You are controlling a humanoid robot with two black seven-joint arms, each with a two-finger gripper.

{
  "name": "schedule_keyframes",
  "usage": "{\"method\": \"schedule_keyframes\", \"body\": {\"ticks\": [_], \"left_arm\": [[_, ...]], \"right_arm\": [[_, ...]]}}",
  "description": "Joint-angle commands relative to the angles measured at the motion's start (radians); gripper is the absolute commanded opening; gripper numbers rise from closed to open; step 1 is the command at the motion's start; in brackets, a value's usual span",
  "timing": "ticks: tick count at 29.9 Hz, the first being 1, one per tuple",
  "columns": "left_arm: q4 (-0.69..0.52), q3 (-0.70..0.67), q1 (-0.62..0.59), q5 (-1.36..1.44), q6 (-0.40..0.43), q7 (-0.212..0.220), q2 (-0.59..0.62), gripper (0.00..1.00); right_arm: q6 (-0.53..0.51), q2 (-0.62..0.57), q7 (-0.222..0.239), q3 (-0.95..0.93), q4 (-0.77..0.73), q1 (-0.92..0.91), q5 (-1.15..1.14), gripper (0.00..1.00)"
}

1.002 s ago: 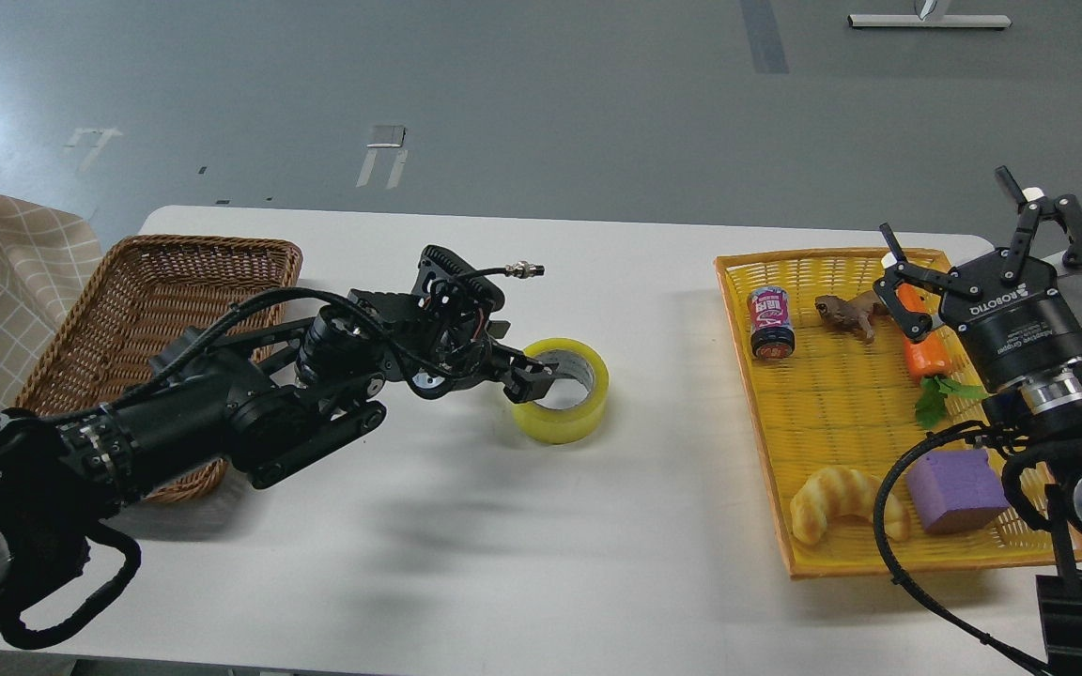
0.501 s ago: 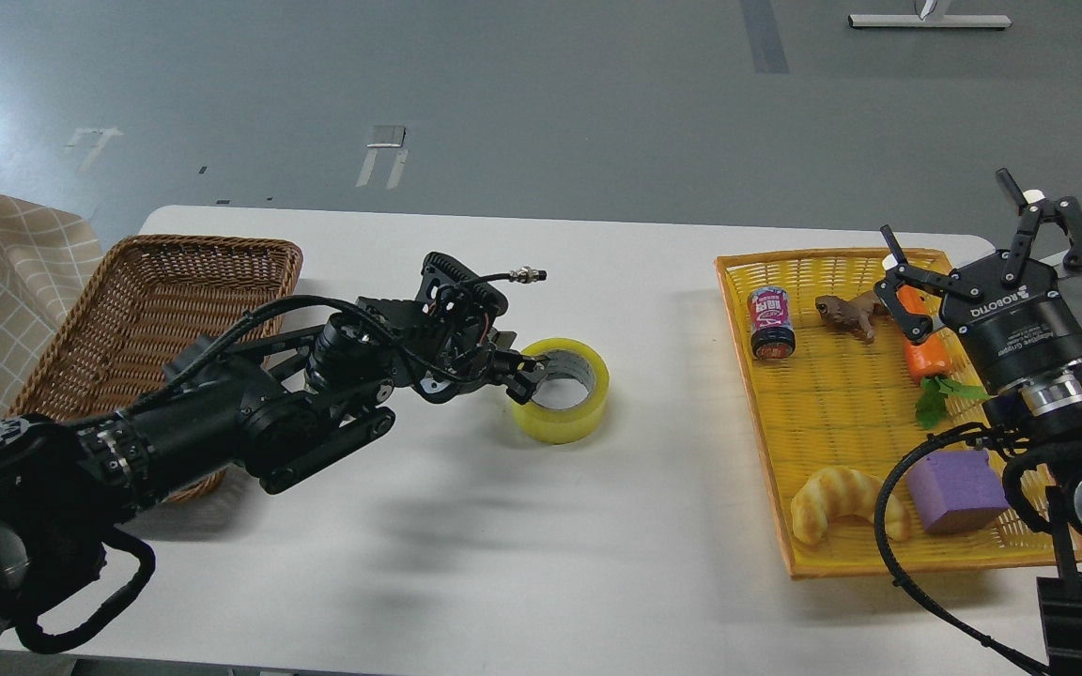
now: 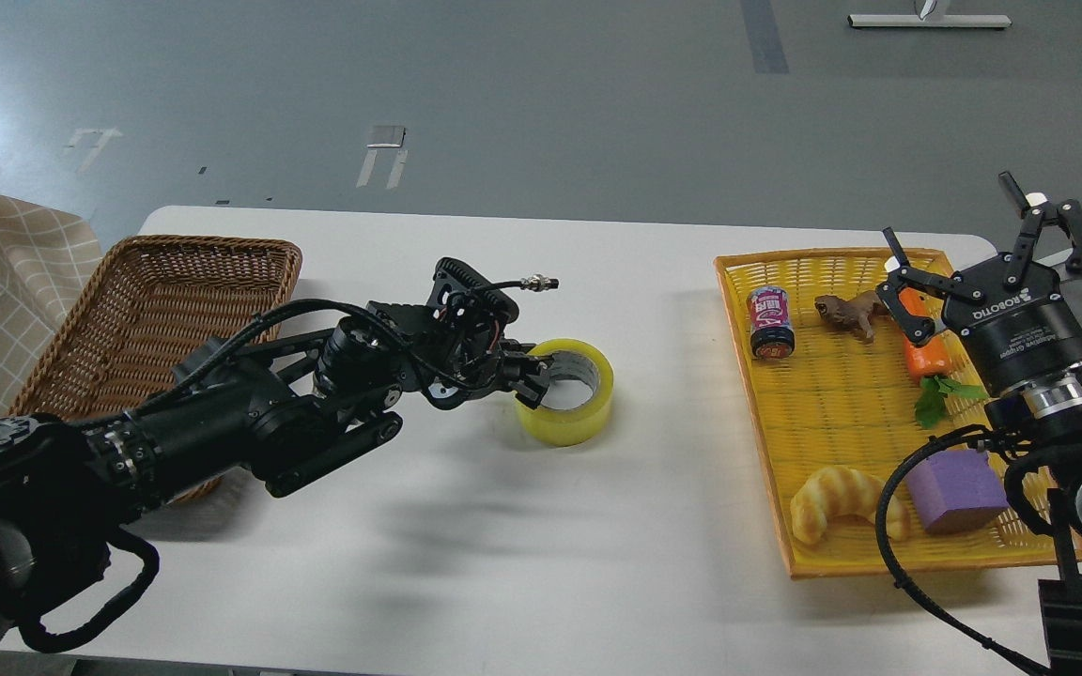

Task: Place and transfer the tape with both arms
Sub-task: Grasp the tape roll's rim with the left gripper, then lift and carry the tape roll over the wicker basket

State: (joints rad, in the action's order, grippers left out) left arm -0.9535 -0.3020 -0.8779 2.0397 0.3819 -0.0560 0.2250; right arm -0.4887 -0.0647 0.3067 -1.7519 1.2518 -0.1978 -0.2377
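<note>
A brown wicker basket point(image 3: 161, 310) sits at the table's point(image 3: 466, 554) left end. The left gripper point(image 3: 530, 376) pinches the near wall of the tape point(image 3: 567, 392), which lies flat mid-table. At the right, a yellow tray point(image 3: 842, 413) holds a can point(image 3: 771, 322), croissant point(image 3: 842, 502) and purple block point(image 3: 954, 488); above it the right gripper point(image 3: 982, 253) hangs spread wide, empty.

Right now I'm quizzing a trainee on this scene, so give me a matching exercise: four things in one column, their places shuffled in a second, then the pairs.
Things:
1. tape
2. croissant
3. can
4. wicker basket

Places:
A. tray's near end, beside the purple block
B. table's left end
C. table's middle, at the left gripper
D. yellow tray's far-left corner

Pairs: 1-C, 2-A, 3-D, 4-B
</note>
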Motion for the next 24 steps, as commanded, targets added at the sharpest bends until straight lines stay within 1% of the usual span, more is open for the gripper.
{"method": "schedule_keyframes", "body": {"ticks": [1, 3, 9, 14, 16, 17, 20, 22, 23, 24], "left_arm": [[-0.008, -0.009, -0.038, -0.013, -0.001, -0.001, 0.025, 0.00], [-0.022, -0.009, -0.058, -0.039, -0.001, -0.002, 0.048, 0.00], [-0.030, -0.008, -0.108, -0.095, -0.003, -0.031, 0.138, 0.00], [-0.033, -0.008, -0.124, -0.108, -0.009, -0.048, 0.224, 0.00], [-0.034, -0.008, -0.125, -0.114, -0.026, -0.065, 0.278, 0.00], [-0.034, -0.008, -0.125, -0.115, -0.026, -0.065, 0.278, 0.00], [-0.045, -0.008, -0.125, -0.116, -0.041, -0.077, 0.349, 0.00], [-0.092, -0.008, -0.122, -0.116, -0.057, -0.080, 0.413, 0.00], [-0.093, -0.008, -0.122, -0.116, -0.057, -0.080, 0.413, 0.00], [-0.118, -0.008, -0.119, -0.116, -0.063, -0.080, 0.447, 0.00]], "right_arm": [[0.000, 0.002, 0.000, 0.000, 0.003, 0.000, 0.000, 1.00], [0.000, 0.002, 0.000, 0.000, 0.005, 0.000, 0.000, 1.00], [0.000, 0.005, 0.000, 0.000, 0.011, -0.002, 0.000, 1.00], [0.000, 0.011, 0.000, 0.000, 0.012, -0.002, 0.001, 1.00], [0.000, 0.011, 0.000, 0.000, 0.012, -0.002, 0.001, 1.00], [0.000, 0.011, 0.000, 0.000, 0.012, -0.002, 0.001, 1.00], [0.000, 0.011, 0.000, 0.002, 0.011, -0.008, 0.001, 1.00], [0.000, 0.011, 0.000, 0.003, 0.011, -0.012, 0.001, 1.00], [0.000, 0.011, 0.000, 0.003, 0.011, -0.012, 0.001, 1.00], [0.000, 0.011, 0.000, 0.002, 0.012, -0.012, 0.001, 1.00]]}}
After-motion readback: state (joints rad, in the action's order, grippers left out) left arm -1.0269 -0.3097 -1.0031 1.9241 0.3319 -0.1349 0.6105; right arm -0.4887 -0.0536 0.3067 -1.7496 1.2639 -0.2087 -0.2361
